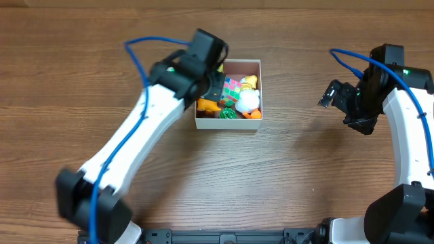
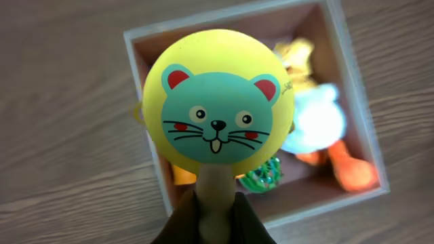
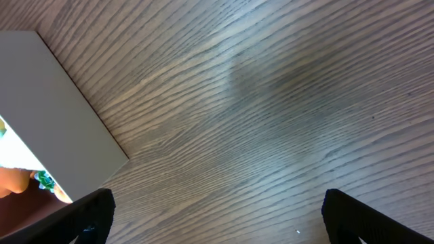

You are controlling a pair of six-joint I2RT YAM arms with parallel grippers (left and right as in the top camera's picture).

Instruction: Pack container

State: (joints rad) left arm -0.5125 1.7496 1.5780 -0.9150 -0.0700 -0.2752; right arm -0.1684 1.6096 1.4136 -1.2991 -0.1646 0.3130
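The container (image 1: 256,95) is a square white-walled box with a pink inside, holding several toys: a white and orange plush (image 1: 248,100), a green ball (image 1: 228,114) and a colourful cube (image 1: 232,88). My left gripper (image 2: 217,220) is shut on the handle of a yellow round rattle with a teal cat face (image 2: 218,112), held above the container's left part (image 2: 146,41). In the overhead view the left arm (image 1: 193,64) hides the rattle. My right gripper (image 3: 217,217) is open and empty over bare table, right of the container (image 3: 61,122).
The wooden table (image 1: 298,176) stretches around the container. The right arm (image 1: 369,95) hovers at the far right, well apart from the box.
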